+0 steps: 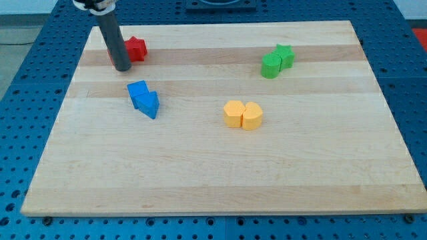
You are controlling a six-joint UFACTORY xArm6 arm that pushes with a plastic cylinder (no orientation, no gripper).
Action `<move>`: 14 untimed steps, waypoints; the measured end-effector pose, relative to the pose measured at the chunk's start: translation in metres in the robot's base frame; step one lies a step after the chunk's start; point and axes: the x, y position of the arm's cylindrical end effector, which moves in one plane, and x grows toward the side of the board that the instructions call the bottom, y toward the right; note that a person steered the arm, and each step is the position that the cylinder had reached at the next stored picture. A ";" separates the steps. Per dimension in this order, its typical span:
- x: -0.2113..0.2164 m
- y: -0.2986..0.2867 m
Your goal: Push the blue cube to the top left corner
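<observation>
The blue cube [138, 91] lies on the wooden board [220, 167] in the left part of the view, touching a blue wedge-shaped block [149, 104] at its lower right. My tip [123, 68] rests on the board just above and to the left of the blue cube, a small gap apart from it. The dark rod rises from the tip toward the view's top left and hides part of a red block behind it.
A red star-shaped block [135, 48] sits right of the rod near the top left corner. Two green blocks [277, 61] stand at the upper right. Two yellow blocks [242, 115] lie touching near the middle. Blue perforated table surrounds the board.
</observation>
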 end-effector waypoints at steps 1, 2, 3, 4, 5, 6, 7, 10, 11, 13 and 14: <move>0.027 -0.012; 0.064 -0.031; 0.103 -0.038; 0.134 -0.012; 0.150 0.059; 0.138 0.140; 0.082 0.164; 0.104 0.056; 0.105 0.025; 0.084 0.025; 0.062 0.046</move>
